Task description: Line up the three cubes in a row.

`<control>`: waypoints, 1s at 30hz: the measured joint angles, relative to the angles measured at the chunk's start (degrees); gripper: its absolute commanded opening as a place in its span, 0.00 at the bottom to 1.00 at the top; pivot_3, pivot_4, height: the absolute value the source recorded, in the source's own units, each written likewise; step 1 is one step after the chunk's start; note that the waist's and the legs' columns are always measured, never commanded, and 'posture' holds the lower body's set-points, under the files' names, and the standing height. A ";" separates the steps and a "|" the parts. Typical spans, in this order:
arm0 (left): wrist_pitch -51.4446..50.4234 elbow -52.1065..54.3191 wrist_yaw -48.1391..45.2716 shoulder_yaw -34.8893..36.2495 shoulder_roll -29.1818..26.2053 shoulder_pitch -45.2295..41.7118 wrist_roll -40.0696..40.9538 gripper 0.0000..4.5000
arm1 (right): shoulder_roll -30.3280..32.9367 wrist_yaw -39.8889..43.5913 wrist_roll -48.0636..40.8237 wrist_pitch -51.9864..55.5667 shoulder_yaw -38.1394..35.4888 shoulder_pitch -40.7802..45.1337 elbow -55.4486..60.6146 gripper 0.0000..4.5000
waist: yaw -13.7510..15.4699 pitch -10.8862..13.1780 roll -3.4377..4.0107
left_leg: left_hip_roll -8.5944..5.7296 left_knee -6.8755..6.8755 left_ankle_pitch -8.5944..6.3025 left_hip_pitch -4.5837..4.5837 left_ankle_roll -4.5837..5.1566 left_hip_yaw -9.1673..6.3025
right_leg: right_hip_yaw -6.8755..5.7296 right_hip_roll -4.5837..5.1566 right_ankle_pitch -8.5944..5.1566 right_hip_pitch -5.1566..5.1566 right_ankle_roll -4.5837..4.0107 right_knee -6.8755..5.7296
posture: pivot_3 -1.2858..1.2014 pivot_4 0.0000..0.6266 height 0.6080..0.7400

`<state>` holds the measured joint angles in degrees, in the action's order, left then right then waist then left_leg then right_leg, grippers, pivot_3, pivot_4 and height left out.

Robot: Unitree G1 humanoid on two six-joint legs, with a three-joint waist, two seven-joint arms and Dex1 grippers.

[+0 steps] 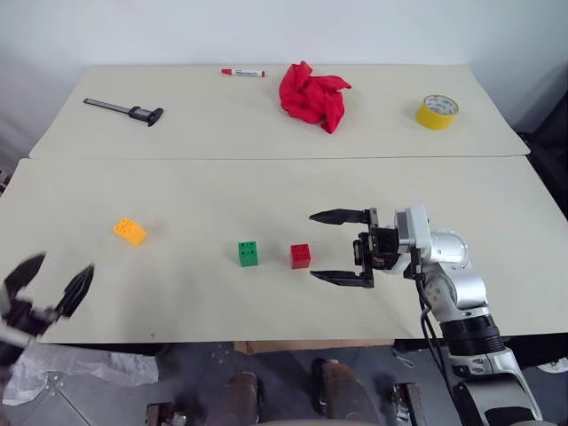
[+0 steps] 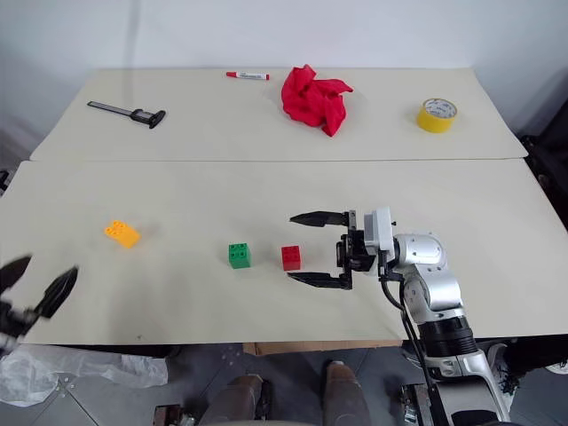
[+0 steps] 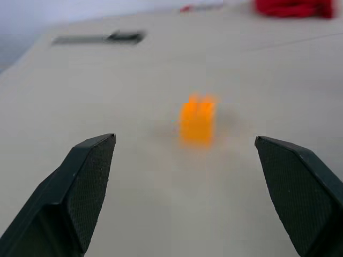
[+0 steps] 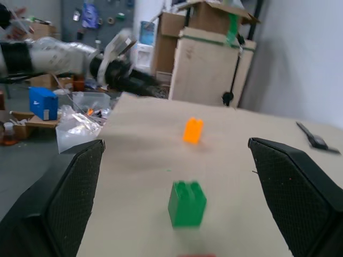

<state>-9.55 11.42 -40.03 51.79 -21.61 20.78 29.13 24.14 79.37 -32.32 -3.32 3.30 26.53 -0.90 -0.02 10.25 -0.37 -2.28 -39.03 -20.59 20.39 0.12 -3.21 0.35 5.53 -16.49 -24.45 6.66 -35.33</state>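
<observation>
Lower left of the head view: left gripper (image 1: 51, 286) above the table, fingers inside the near edge, fingers spread wide, nothing held. Just up and right of it, left of centre: yellow-orange cube (image 1: 130, 232), alone on bare tabletop, well apart from the other two. Centre of frame: green cube (image 1: 248, 254) and red cube (image 1: 301, 256), near each other and roughly level, already reading as two of a row. Right of centre: right gripper (image 1: 339, 248), pointing left at the red cube, jaws wide apart and empty, tips well above its level, not touching. Judged step: two placed, third outstanding. Next move likely calls for gripping the yellow-orange cube and setting it down beside the green one, on their line.
</observation>
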 measured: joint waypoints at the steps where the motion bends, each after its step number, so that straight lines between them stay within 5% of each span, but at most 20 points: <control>1: 0.10 -0.39 1.38 1.09 1.07 0.64 0.41 0.98 | 0.00 -0.04 -0.06 0.12 0.00 0.39 0.09 1.00 | 0.39 -0.03 -0.08 | 0.00 0.00 0.00 0.00 -0.02 -0.13 | -0.07 0.00 -0.01 0.05 -0.02 0.03 | 0.52 0.24 1.00; 8: -0.28 -1.54 2.43 -2.58 -0.58 1.46 2.36 0.98 | 0.24 0.50 -0.31 1.20 0.08 1.25 -0.16 1.00 | 1.42 -0.05 -0.10 | -0.01 0.02 0.00 -0.02 -0.06 -0.20 | -0.10 0.02 -0.04 0.08 -0.08 -0.02 | 0.52 0.24 1.00; 15: -1.42 -12.68 -1.81 -13.50 -14.31 -16.55 0.75 0.98 | 0.77 1.19 0.38 2.08 0.48 1.80 -1.13 1.00 | 0.27 -0.05 -0.06 | -0.02 0.09 0.03 -0.02 -0.15 -0.21 | -0.20 -0.03 -0.06 -0.03 -0.15 -0.16 | 0.52 0.24 1.00; 24: 1.29 -31.88 -7.87 -24.47 -20.90 -31.70 -5.04 0.98 | 1.50 -0.15 0.72 2.10 0.11 -0.64 0.78 1.00 | -1.46 -0.04 -0.06 | 0.01 0.18 0.03 0.03 -0.14 -0.12 | -0.72 -0.03 -0.05 -0.12 -0.15 -0.23 | 0.52 0.24 1.00; 30: 5.77 -40.36 -9.60 -29.03 -21.59 -34.93 -9.16 0.59 | 1.99 -2.55 0.85 2.16 0.02 -2.75 3.08 1.00 | -1.54 -0.04 -0.06 | 0.02 0.17 0.02 0.03 -0.14 -0.12 | -0.75 -0.02 -0.05 -0.13 -0.15 -0.26 | 0.52 0.24 1.00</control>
<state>-3.79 -28.94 -49.63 22.76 -43.20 -14.14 19.97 26.13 76.83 -31.47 -1.17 3.32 23.79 2.18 -1.56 10.21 -0.43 -2.26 -38.86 -20.57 20.42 -0.02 -3.32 -0.39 5.50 -16.54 -24.58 6.51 -35.59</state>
